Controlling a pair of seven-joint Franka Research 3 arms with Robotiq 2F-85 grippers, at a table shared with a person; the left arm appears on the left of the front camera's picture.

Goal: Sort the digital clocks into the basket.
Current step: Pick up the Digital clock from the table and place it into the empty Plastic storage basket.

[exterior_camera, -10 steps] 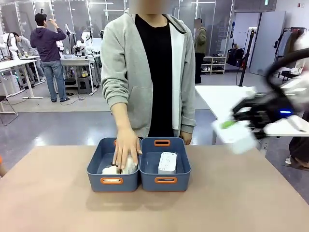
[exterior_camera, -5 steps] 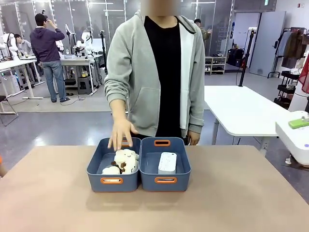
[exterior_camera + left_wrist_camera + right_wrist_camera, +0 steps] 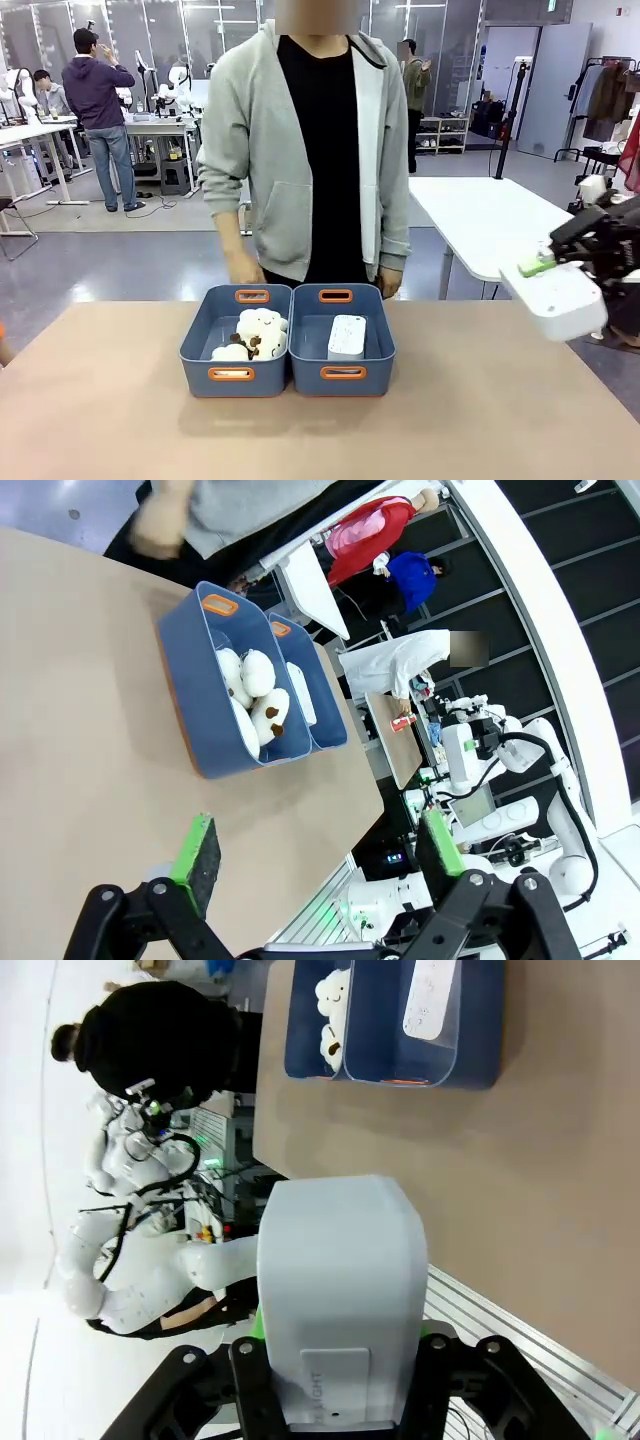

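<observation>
Right gripper, off the desk's right edge, is clamped on one digital clock. The other clock lies in the right-hand basket at the far middle of the desk. Left gripper stands fully spread, holding nothing.
</observation>
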